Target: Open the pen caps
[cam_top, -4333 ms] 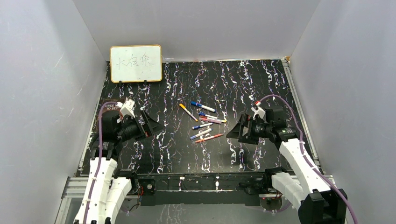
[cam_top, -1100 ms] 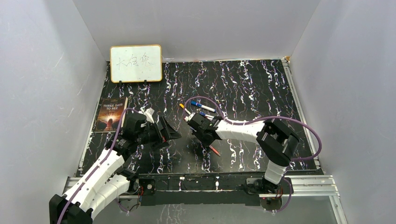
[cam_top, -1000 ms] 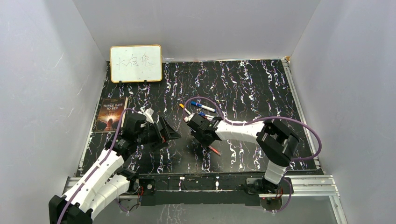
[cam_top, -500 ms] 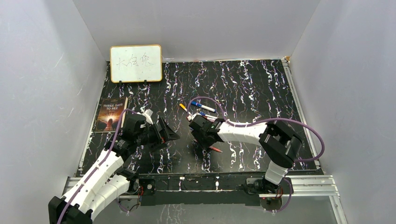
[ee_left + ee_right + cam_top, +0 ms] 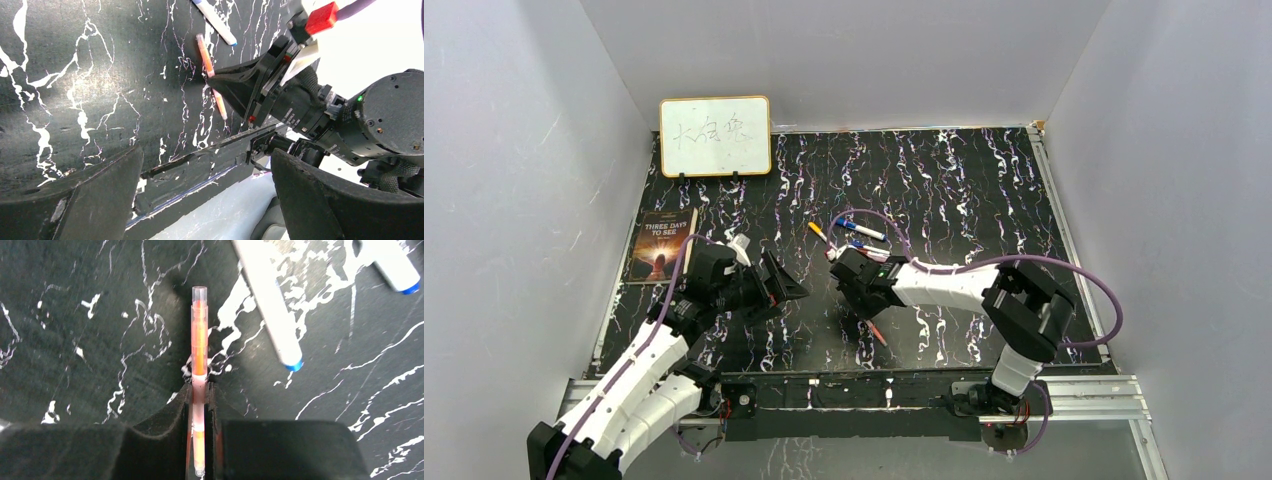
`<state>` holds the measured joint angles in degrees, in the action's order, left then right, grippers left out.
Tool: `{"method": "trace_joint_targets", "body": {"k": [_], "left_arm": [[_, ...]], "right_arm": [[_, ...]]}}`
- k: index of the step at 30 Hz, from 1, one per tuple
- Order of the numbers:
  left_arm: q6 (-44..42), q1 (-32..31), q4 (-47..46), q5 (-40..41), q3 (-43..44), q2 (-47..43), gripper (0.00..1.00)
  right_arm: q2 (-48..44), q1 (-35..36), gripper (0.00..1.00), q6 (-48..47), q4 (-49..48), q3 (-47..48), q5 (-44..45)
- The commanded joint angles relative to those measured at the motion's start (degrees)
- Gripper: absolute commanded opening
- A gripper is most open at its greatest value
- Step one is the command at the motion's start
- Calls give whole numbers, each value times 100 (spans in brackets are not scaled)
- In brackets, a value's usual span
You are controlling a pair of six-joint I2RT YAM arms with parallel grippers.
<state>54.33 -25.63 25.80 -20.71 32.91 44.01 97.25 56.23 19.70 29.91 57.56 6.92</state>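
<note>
Right claw (image 5: 199, 391), one orange pen (image 5: 199, 335) pinched

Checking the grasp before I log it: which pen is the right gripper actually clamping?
The orange pen, pinched lengthwise in the shut right gripper. The two white, blue-ended pens lie loose off to its side, untouched.

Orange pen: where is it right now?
Right wrist view, centre: the orange pen is clamped in the right gripper, pointing ahead, with a white blue-tipped pen on the mat just beside it.
</note>
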Motion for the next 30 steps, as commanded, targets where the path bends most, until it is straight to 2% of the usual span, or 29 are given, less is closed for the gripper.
{"method": "trace_joint_targets", "body": {"k": [1,5,11,15,18,21,26,30], "left_arm": [[145,-12,-77,-179,-19,-183,98],[278,-12,-482,-515,-146,-217,98],[489,-12,-871,-507,-273,-586,98],[451,-13,-756,-584,-64,-553,98],[299,-12,-698,-824,222,-252,98],[399,-15,-843,-900,407,-199,98],[585,-12,-861,-1015,851,123,98],[690,-13,-937,-1193,1174,462,98]], "right_arm": [[-247,73,2,90,323,-253,-662],[-763,64,1,132,264,-92,-916],[-1457,-71,0,313,73,-68,-1427],[-2107,-692,0,509,-527,-419,-2341],[-2574,-1484,0,762,-1148,-722,-3340],[-2781,-1990,0,933,-1274,-702,-4060],[-2802,-2243,0,1225,-1339,-510,-4776],[-2856,-2257,0,1853,-1730,-599,-5268]]}}
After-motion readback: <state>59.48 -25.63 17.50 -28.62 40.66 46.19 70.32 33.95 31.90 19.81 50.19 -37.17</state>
